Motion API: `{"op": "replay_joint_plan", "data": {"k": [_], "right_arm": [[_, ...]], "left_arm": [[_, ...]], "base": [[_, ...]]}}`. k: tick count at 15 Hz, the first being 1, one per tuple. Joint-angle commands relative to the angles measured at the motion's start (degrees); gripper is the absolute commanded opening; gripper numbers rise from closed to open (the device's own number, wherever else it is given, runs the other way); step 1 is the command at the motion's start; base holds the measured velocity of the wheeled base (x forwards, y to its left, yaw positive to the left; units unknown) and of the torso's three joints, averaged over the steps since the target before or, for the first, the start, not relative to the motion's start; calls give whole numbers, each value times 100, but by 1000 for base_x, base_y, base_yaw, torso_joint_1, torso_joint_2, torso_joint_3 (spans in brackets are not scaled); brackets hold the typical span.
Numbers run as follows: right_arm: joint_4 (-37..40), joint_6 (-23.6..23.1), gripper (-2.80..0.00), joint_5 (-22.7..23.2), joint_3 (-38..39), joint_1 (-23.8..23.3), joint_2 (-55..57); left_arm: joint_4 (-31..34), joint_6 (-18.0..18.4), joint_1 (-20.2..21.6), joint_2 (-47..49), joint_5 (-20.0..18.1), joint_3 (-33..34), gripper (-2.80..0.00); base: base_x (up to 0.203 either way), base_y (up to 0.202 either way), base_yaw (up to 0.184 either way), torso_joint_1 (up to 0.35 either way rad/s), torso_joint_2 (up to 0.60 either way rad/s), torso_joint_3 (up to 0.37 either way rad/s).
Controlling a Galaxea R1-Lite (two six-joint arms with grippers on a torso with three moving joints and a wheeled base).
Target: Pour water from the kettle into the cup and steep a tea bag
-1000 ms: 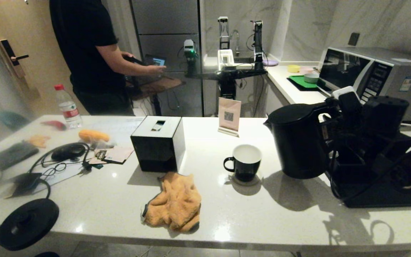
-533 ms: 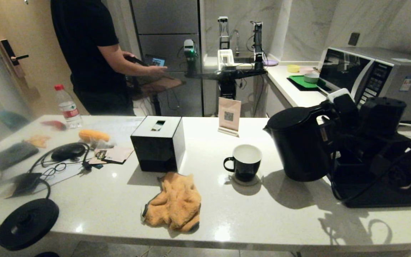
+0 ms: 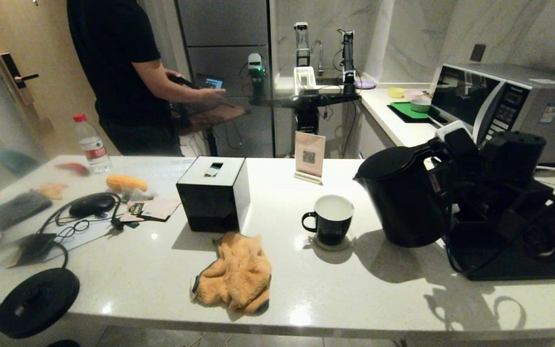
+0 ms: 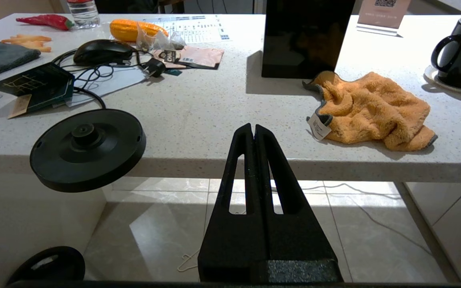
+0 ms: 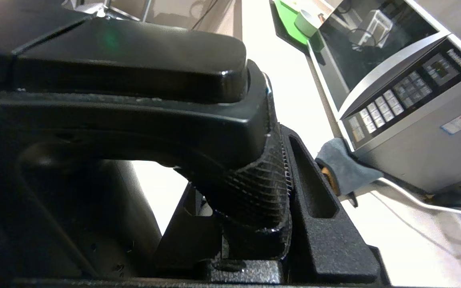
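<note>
The black kettle [image 3: 405, 197] hangs to the right of the cup, tipped slightly with its spout toward it. My right gripper [image 3: 443, 166] is shut on the kettle's handle [image 5: 250, 176], which fills the space between the fingers [image 5: 314, 188]. The black cup [image 3: 330, 219] with a white inside stands on a coaster, with its handle pointing left. No water shows. A pale half-translucent tea bag [image 4: 160, 40] lies among the clutter at the far left of the counter. My left gripper [image 4: 253, 129] is shut on nothing, raised in front of the counter's edge.
A black tissue box [image 3: 212, 193] and an orange cloth [image 3: 234, 272] lie left of the cup. The kettle's round base [image 3: 36, 301] overhangs the front left edge. A card stand [image 3: 310, 156] is behind the cup, a microwave [image 3: 508, 96] at the right and a person [image 3: 118, 72] beyond the counter.
The kettle has tipped a little toward the cup, its spout dropping and its body shifting slightly. The left gripper and the cup have not moved.
</note>
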Motion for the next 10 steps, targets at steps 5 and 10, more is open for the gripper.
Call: {"op": "replay_joint_plan", "data": {"k": [5,10], "right_arm": [[-35,-340,-280,-2,-159,46,-27],[-34,-583,-280,7,-247,199,-17]], "left_arm": [[-1,-2,1,5,0,0,-280],[-1,-2,1,5,0,0,-280]], "base": [[0,0,0,0,0,0],[0,0,0,0,0,0]]}}
